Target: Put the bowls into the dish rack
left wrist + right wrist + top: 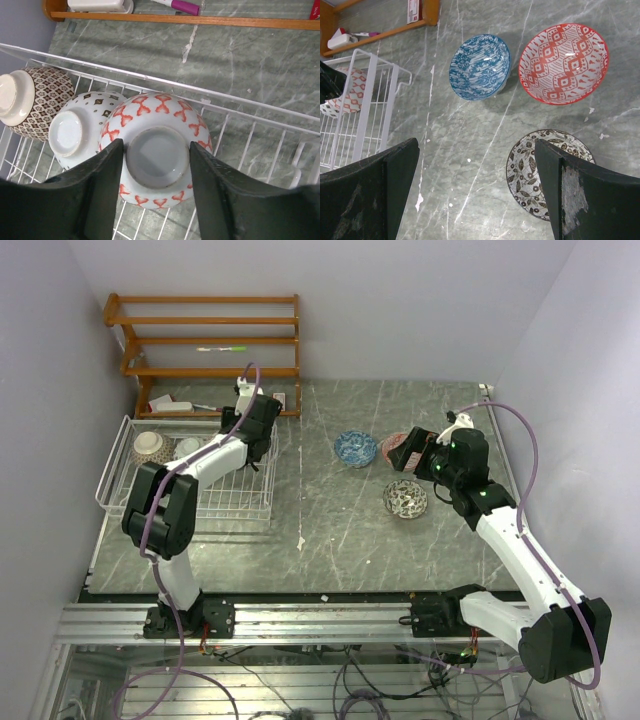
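Note:
The white wire dish rack [240, 502] stands at the left. Inside it, a brown-patterned bowl [42, 97] and a white bowl with small marks [80, 127] lie bottom-up. My left gripper [156, 150] is shut on the foot ring of a third upturned bowl with a red pattern [160, 107], which leans on the white one inside the rack. On the table stand a blue bowl [480, 66], a red bowl [563, 63] and a black-and-white bowl [527, 172]. My right gripper [476, 150] is open and empty, hovering above the table beside the black-and-white bowl.
An orange-brown wooden shelf unit [210, 340] stands behind the rack with a marker [180, 6] and a white box [97, 5] on its lowest board. Walls close in on the left, back and right. The rack's near half holds no bowls.

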Robot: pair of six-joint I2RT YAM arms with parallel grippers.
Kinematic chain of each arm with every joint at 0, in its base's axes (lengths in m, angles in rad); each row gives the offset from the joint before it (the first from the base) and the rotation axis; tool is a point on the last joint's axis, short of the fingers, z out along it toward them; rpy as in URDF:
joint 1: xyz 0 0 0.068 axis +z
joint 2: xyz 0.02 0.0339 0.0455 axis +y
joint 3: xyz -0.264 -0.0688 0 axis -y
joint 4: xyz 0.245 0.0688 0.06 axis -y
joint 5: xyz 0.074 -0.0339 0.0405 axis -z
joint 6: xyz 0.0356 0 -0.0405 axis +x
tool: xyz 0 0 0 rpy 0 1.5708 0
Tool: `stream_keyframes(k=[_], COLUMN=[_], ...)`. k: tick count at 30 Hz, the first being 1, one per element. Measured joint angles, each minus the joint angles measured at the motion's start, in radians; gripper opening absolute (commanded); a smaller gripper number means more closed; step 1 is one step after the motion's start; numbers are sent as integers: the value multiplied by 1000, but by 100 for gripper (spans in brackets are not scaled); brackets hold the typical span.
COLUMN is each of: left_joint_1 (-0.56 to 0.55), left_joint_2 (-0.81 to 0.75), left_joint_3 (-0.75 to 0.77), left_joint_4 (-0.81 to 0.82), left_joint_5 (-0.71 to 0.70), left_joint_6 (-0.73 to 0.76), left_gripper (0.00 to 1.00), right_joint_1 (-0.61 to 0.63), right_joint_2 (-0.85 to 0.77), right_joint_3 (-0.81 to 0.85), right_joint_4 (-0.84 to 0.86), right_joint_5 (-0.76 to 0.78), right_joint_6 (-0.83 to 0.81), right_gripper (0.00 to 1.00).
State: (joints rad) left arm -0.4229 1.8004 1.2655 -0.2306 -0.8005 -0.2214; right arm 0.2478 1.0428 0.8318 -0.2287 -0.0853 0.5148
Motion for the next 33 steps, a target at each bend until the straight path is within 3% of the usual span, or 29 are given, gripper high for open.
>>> stream_keyframes(k=[12,24,33], left_joint_1=[-16,-30,-51], left_joint_2=[3,-37,-132], left_joint_3=[3,6,6], left_joint_4=[-1,-66,-61], left_joint_5=[-9,11,114], left_joint_6=[16,2,-35], left_gripper=[43,43,44], right_joint_1=[0,0,0], right_joint_2=[0,0,0], right_joint_3=[-4,-9,-8], right_joint_4=[0,4,7], right_joint_5=[3,6,6], right_joint_6=[0,0,0], right_gripper=[100,100,100])
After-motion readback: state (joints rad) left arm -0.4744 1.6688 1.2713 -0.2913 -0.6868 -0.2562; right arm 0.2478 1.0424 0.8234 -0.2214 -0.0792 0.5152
